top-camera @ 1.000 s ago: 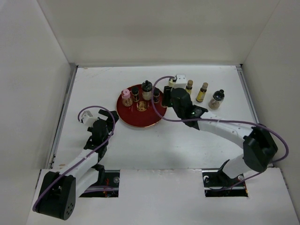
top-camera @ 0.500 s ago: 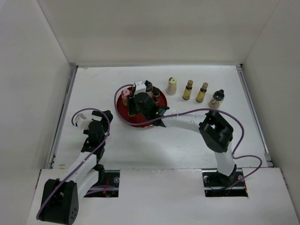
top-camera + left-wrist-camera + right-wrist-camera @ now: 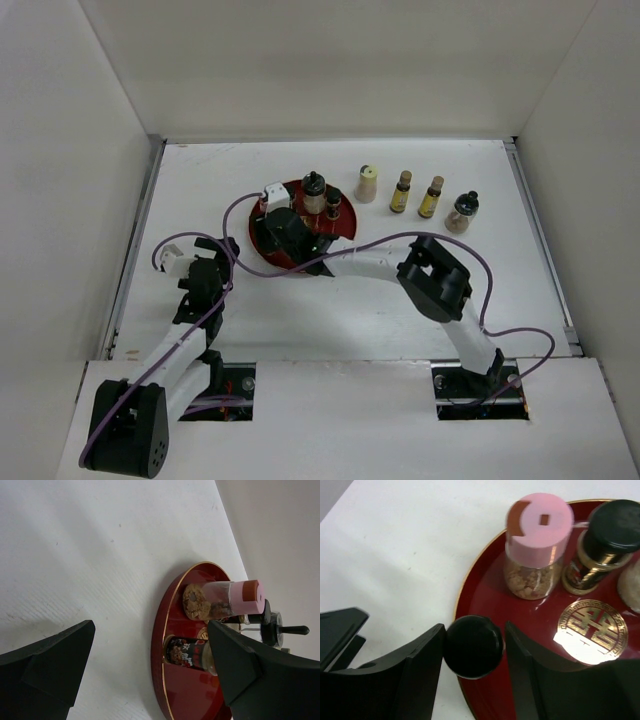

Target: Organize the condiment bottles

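The right gripper [image 3: 275, 226] reaches across to the left rim of the red tray [image 3: 345, 222]. In the right wrist view its jaws [image 3: 473, 636] are open around a black-capped jar [image 3: 472, 647]; the left finger touches the cap and a thin gap shows on the right. A pink-capped bottle [image 3: 540, 535] and a dark-capped bottle [image 3: 600, 545] stand behind it on the tray [image 3: 520, 630]. A cream-capped bottle [image 3: 367, 183], two amber bottles [image 3: 402, 191] [image 3: 432, 197] and a dark-capped jar [image 3: 461, 212] stand in a row on the table. The left gripper [image 3: 200, 262] is open and empty, left of the tray.
A tall black-topped bottle [image 3: 313, 192] and a small dark one [image 3: 333, 208] stand at the tray's far side. The left wrist view shows the pink-capped bottle [image 3: 230, 597] and a dark-labelled jar [image 3: 187, 652] near the tray's rim [image 3: 162, 630]. White walls enclose the table.
The right arm swung left from the cream-capped bottle, which now stands free in the row, to the tray's left side with the black-capped jar and is letting it go. The left gripper shifted slightly left.
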Motion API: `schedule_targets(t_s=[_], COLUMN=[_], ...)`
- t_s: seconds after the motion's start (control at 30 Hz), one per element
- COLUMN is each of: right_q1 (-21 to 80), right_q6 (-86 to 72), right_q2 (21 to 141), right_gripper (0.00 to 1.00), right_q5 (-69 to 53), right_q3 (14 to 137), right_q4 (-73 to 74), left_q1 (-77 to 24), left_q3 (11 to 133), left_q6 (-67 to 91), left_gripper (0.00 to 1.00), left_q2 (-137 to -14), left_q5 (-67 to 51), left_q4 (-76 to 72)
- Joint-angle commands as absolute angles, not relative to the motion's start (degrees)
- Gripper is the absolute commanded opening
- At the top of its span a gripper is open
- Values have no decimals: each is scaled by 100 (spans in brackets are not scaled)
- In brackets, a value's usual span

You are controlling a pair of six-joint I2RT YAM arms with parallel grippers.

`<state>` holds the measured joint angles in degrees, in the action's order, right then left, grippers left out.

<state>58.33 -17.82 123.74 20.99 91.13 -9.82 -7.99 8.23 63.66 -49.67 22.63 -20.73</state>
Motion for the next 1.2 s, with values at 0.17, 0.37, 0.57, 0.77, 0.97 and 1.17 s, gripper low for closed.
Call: schedule_targets(t_s=[0.17, 0.37, 0.57, 0.77, 0.97, 1.17], right_q1=[5946, 5823, 4876, 3645, 2993, 2755], right_q6=[-1758, -1767, -1793, -1828, -1574, -1529], right_q2=[12025, 10848, 9818, 10124, 11056, 11495], right_gripper=[83, 92, 65, 45, 74, 85], right_q5=[2153, 2109, 2057, 2249, 2505, 2347], right_q3=[9167, 8571, 7621, 7716, 8560, 8956], right_q4=[-1230, -1283, -1459, -1152, -721, -536], left_q1=[-760, -743, -760, -804, -804, -822], left_q3=[782, 782, 800, 853, 853, 879], left_q6=[6416, 6381, 6355, 6311, 6302, 6293], left_gripper=[100, 100, 100, 100, 100, 100], left_q2=[-4939, -4869, -4878, -5019, -5019, -5150], left_q5=[2224, 2188, 2162, 2127, 2118, 2109], left_q4=[-2206, -2197, -2197, -2223, -2224, -2250])
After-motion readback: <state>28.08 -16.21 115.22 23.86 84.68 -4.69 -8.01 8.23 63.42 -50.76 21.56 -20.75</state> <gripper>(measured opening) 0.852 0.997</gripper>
